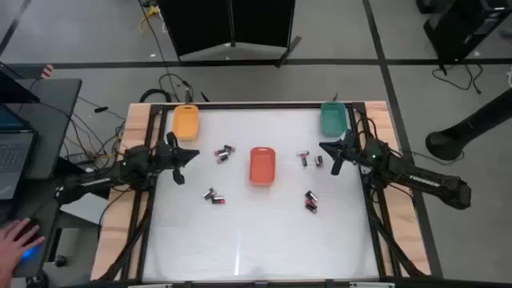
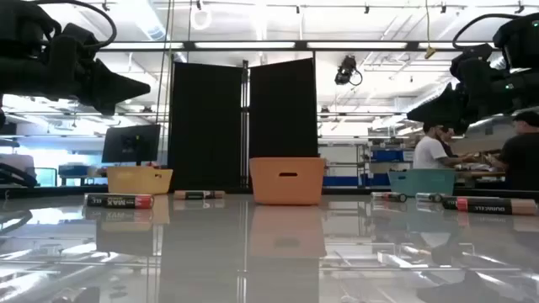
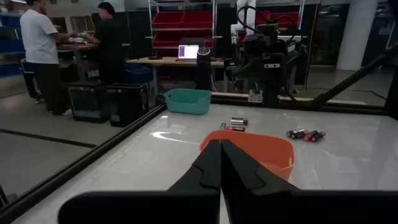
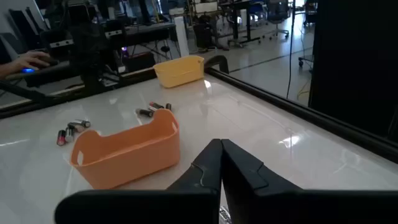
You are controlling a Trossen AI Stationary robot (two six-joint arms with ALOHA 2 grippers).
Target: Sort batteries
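Four loose clusters of batteries lie around your red-orange tray, none sorted yet, while left gripper and right gripper hover at the table's sides, fingers pressed together, holding nothing.

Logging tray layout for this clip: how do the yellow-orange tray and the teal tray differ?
The yellow-orange tray sits at the table's far left corner, by the left pincer; the teal tray sits at the far right corner, by the right pincer. They differ in colour. Both are rounded, similar in size, and appear to hold no batteries.
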